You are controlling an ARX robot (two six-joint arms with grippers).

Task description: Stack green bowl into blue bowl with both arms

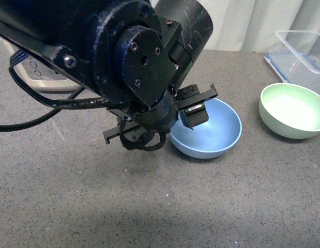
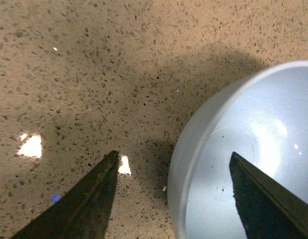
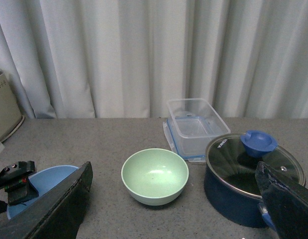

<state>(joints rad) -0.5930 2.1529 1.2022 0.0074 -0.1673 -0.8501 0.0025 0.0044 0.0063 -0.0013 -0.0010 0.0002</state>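
Front view, left gripper [image 1: 167, 132] straddling blue bowl [image 1: 222, 130] rim

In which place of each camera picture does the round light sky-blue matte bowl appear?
Front view: the round light sky-blue matte bowl, right of centre.
Left wrist view: the bowl, its rim between the two fingers.
Right wrist view: the bowl, beside the pale mint-green bowl.
Shared landmark: the black left gripper astride its rim.

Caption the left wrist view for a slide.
Open left gripper straddles the rim of the blue bowl: one finger above its inside, the other above the speckled countertop.
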